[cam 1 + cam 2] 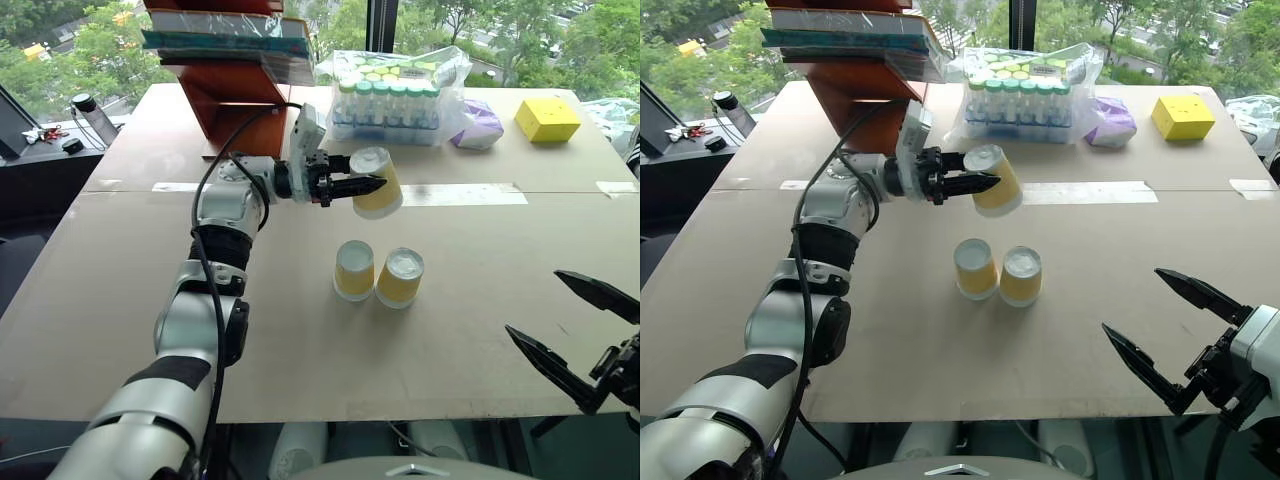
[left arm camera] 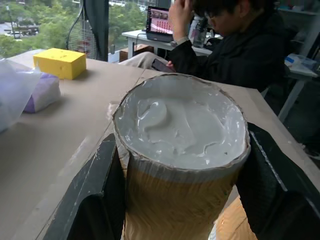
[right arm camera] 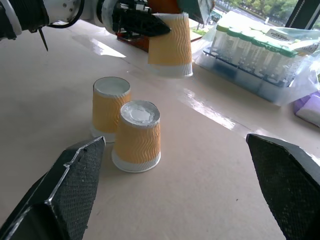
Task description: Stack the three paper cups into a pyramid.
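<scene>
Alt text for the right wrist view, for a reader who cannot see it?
The left gripper holds one upside-down paper cup in the air above the table, behind two more inverted cups standing side by side. A bagged rack of green-capped vials sits behind.

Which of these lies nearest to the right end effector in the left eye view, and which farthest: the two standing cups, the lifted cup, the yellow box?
From the right end effector:
1. Two standing cups, upside down side by side, mid-table.
2. Lifted cup, in the left end effector, above the table.
3. Yellow box, far right corner.
</scene>
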Controlling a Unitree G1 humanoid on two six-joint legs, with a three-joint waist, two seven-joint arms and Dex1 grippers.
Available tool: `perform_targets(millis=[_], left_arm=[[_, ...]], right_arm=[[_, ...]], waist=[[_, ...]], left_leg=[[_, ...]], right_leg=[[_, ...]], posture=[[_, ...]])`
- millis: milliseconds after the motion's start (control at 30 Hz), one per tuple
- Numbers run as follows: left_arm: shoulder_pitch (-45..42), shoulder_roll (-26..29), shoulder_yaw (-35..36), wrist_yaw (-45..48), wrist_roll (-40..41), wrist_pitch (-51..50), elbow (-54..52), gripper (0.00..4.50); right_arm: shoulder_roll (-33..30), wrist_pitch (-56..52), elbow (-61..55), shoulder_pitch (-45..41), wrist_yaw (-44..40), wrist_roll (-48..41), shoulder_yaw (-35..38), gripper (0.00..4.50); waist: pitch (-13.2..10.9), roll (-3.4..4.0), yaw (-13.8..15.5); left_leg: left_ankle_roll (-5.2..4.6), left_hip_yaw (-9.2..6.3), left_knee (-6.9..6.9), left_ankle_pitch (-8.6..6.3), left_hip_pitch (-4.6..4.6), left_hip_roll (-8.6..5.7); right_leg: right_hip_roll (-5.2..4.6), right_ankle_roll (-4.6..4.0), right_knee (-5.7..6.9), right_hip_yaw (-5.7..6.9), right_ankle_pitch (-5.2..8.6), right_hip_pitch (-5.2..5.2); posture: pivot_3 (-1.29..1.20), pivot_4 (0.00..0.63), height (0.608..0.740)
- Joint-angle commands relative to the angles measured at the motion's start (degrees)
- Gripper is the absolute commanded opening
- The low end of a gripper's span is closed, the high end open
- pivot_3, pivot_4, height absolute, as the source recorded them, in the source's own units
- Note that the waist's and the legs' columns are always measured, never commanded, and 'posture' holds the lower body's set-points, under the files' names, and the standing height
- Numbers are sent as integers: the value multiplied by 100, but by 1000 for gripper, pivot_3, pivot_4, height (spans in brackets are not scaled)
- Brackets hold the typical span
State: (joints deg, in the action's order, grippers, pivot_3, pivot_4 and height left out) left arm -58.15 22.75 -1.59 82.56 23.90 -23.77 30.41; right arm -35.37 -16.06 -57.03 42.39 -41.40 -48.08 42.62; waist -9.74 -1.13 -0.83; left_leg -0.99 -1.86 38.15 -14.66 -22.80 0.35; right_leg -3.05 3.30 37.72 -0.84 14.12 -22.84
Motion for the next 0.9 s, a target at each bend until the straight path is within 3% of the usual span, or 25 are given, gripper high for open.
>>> perform_targets(millis=[33, 233, 600, 667, 767, 900], left_arm=[[239, 297, -87, 304, 589, -1025, -1334, 2319], [751, 330, -337, -7, 612, -1172, -2423, 2319], [990, 395, -808, -299, 171, -675, -2520, 2319], [1008, 430, -848, -260, 192, -724, -2512, 3375], [1047, 482, -898, -258, 95, -586, -2481, 4456], [993, 523, -638, -330, 299, -634, -2507, 4456]], right_arm=[[-80, 119, 12, -5, -168, -139, 186, 4500], [-29, 105, 55, 28, -259, -27, 67, 4500], [24, 97, 71, -29, -175, 84, -74, 4500], [19, 98, 76, -43, -167, 98, -85, 4500], [9, 90, 87, -74, -155, 111, -100, 4500], [33, 82, 76, -76, -144, 135, -147, 4500]], waist=[[0, 0, 4], [0, 0, 53], [0, 0, 56], [0, 0, 55], [0, 0, 53], [0, 0, 54]], left_leg=[[0, -2, 0, 0, 1, 0], [0, -6, 9, 0, 5, 2], [0, -2, 14, 0, 5, 0], [0, -1, 14, 0, 5, 0], [0, -2, 14, 0, 6, 0], [0, -2, 14, 0, 5, 0]], right_leg=[[0, 0, 1, 2, 0, 1], [0, -1, 6, 4, 0, 6], [2, -1, 5, -1, 1, 7], [2, -1, 5, -2, 0, 7], [2, -1, 5, -1, 1, 7], [2, -1, 5, -1, 1, 7]], posture=[[0, 150, 740], [0, 150, 740], [0, 150, 740], [0, 150, 740], [0, 150, 740], [0, 150, 740]])
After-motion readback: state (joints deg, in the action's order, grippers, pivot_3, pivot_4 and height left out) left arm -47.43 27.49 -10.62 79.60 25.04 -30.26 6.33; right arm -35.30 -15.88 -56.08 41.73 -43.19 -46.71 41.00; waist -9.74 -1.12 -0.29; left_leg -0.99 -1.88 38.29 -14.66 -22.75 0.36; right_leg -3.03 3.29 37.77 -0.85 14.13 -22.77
